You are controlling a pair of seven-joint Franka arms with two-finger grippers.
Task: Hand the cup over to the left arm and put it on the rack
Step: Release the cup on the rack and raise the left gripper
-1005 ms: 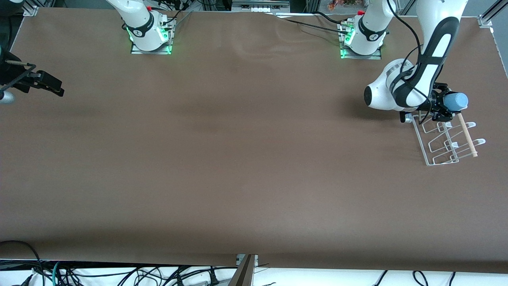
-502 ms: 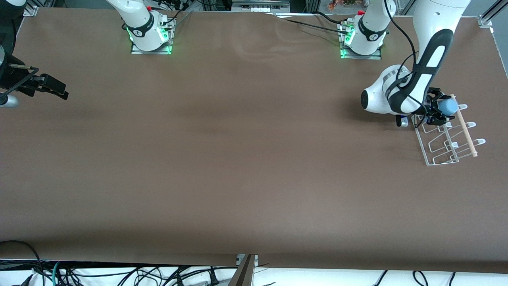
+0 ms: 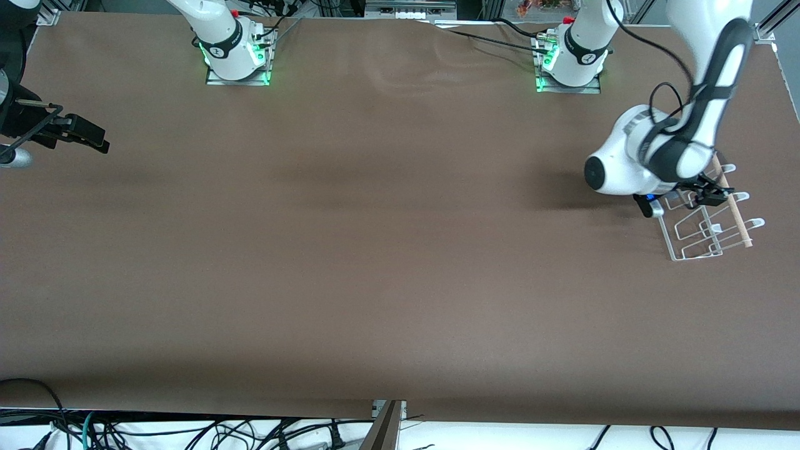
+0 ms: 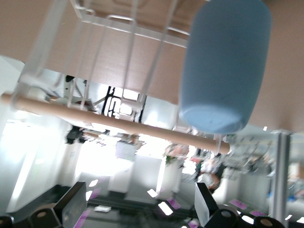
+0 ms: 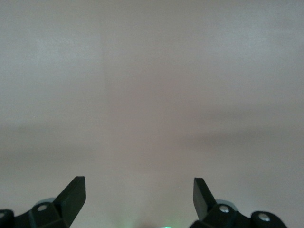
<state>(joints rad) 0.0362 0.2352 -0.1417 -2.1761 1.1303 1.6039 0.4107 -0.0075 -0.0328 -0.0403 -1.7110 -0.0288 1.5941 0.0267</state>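
The light blue cup [image 4: 223, 66] rests on the white wire prongs of the rack [image 4: 118, 28], just above the wooden dowel [image 4: 114, 124], and nothing grips it. My left gripper [image 4: 140, 190] is open, its dark fingers [image 4: 76, 199] apart from the cup. In the front view the left gripper [image 3: 709, 194] hangs over the rack [image 3: 687, 250] at the left arm's end of the table, and the wrist hides the cup. My right gripper [image 3: 87, 134] waits at the right arm's end, open [image 5: 139, 194] over bare tabletop.
The brown table [image 3: 375, 250] ends close to the rack. The two arm bases [image 3: 236, 50] [image 3: 569, 56] stand along the edge farthest from the front camera. Cables [image 3: 187, 431] hang below the nearest edge.
The left gripper lowered the cup onto the rack, opened and let it go, then drew back a little. The right arm has barely moved.
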